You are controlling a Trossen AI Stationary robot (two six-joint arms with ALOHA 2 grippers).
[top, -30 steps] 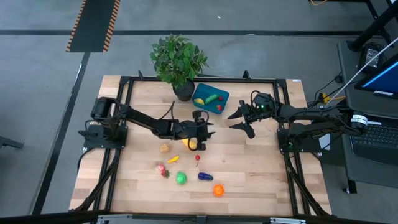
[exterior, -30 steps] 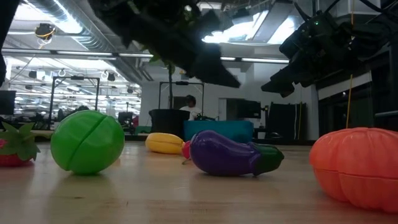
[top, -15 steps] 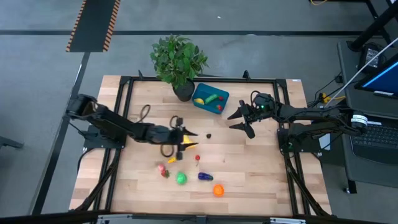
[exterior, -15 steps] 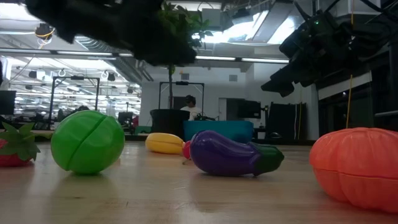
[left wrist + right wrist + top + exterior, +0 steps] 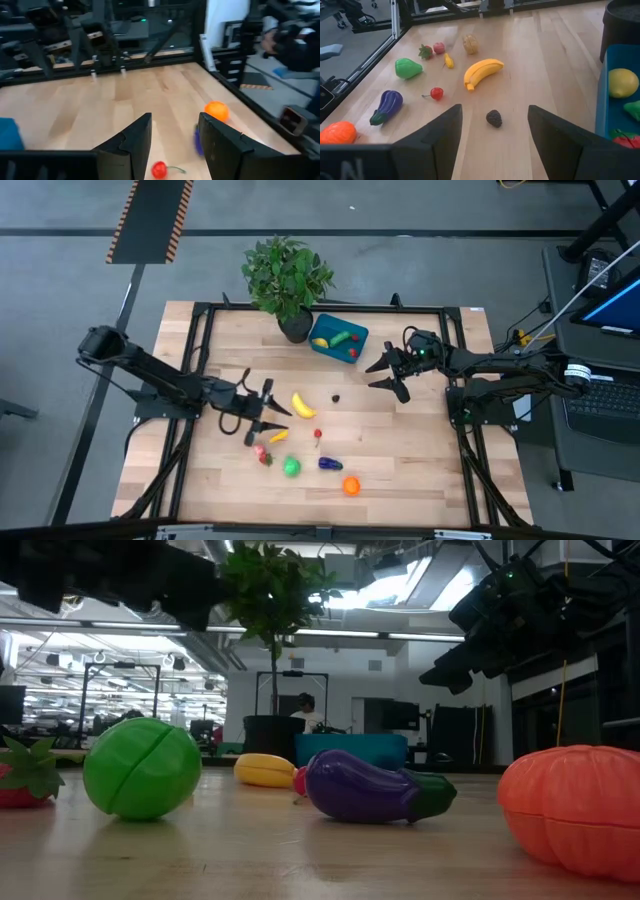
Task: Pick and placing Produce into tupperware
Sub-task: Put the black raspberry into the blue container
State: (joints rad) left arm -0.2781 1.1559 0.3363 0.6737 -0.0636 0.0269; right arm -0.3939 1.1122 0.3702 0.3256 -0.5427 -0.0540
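Teal tupperware (image 5: 338,338), yellow banana (image 5: 302,405), purple eggplant (image 5: 329,464), perhaps black berry (image 5: 336,397).

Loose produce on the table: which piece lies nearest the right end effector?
The small dark berry, lying alone between the banana and the right end effector; every other loose piece sits farther off.

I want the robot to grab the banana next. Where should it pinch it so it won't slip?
Across its thick middle, coming straight down from above. The banana lies flat on the table with open wood on both long sides, so the fingers fit there. Its ends taper and curve and would likely slip. The open right gripper hovers nearest the container; the open left gripper is beside the banana.
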